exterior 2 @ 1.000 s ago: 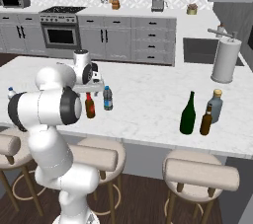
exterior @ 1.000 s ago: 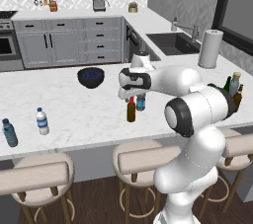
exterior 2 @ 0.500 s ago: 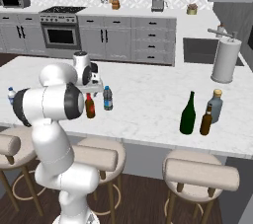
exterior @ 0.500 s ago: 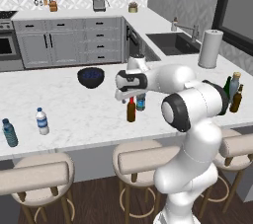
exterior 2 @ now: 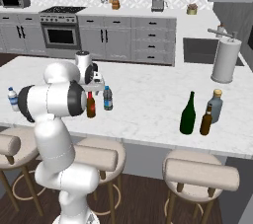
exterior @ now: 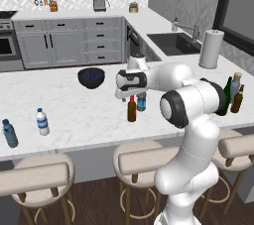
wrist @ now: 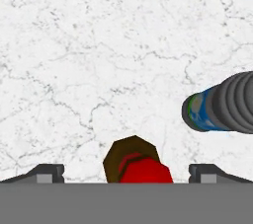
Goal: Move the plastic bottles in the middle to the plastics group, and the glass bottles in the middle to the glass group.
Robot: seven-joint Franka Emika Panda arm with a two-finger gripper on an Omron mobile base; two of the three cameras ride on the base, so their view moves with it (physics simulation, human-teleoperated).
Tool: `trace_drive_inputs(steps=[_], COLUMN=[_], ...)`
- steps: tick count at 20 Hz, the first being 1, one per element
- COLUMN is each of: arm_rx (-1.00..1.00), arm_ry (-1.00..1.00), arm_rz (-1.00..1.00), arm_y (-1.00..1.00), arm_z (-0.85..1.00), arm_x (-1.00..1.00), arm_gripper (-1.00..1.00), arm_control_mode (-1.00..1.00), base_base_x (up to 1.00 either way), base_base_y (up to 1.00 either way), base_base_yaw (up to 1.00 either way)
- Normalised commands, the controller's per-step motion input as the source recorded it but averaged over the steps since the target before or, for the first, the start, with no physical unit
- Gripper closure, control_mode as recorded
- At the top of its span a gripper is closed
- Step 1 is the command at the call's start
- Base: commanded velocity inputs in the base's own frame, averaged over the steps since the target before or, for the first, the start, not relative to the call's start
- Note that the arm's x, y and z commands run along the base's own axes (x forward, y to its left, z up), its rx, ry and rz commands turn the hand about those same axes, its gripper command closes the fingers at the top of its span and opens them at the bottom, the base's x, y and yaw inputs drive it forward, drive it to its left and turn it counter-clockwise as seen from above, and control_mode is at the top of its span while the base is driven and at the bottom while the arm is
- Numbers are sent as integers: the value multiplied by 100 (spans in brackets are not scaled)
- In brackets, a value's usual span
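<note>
Right over the middle of the marble counter [exterior: 74,110], the gripper [wrist: 126,172] hangs wide open, holding nothing — the brown bottle with red cap [wrist: 137,165] sits straight below, between its fingertips. The small blue-capped water bottle [wrist: 222,109] stands just beside it — dark bowl [exterior: 91,77] further back.
</note>
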Motion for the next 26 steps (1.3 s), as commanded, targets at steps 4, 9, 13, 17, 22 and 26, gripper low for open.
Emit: trace_drive_inputs(steps=[4, 9, 13, 17, 22, 26], arm_rx=[0, 0, 0, 0, 0, 0], arm_ry=[0, -1, -6, -5, -2, 0], arm_rz=[-2, -1, -1, -3, -7, -9], arm_y=[-1, 0, 0, -5, -4, -1], arm_z=[0, -4, -1, -3, -9, -8], arm_x=[2, -4, -3, -4, -5, -3], arm_gripper=[-100, -100, -100, 100, 100, 100], arm_control_mode=[-100, -100, -100, -100, -100, -100], base_base_x=[0, 0, 0, 0, 0, 0], base_base_y=[0, 0, 0, 0, 0, 0], base_base_yaw=[0, 0, 0, 0, 0, 0])
